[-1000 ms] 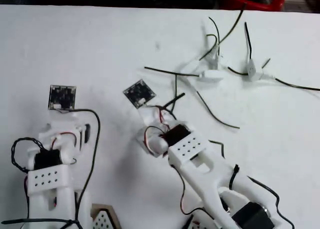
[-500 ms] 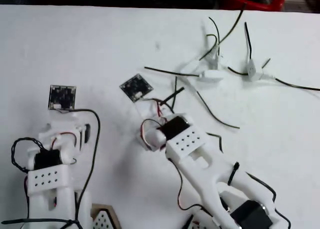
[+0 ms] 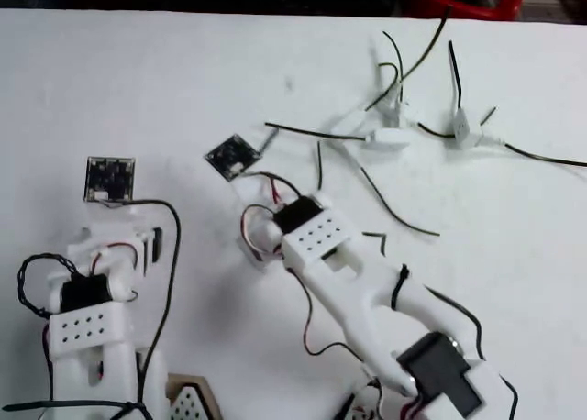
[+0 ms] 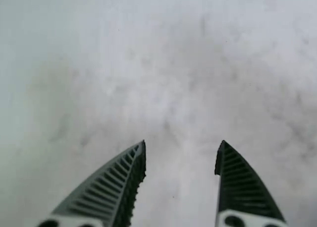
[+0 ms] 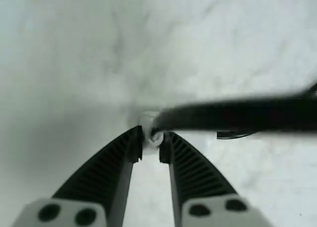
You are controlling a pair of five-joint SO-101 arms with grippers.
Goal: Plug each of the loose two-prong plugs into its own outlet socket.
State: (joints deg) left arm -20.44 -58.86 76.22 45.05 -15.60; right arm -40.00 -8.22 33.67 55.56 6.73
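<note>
Pinching a small white plug (image 5: 148,131) at its very tips, the right gripper (image 5: 151,139) is clenched on it with only a sliver of the body between the ribbed pads. The plug's black cord (image 5: 233,115) runs off sideways from just ahead of the fingertips. That thin hold looks like the main risk. The stiff cord can lever the plug round or pull it out of the grip once the arm carries it, and a twisted plug would meet a socket with its prongs off line. The prongs are hidden, so I cannot tell which way they face. In the high view the white connectors (image 3: 385,138) and their tangled leads lie well ahead of this gripper, and the cord could snag them and drag them along. The left gripper (image 4: 183,146) hangs released over the white table (image 4: 148,63), grasping nothing, so no socket is braced against the push.
</note>
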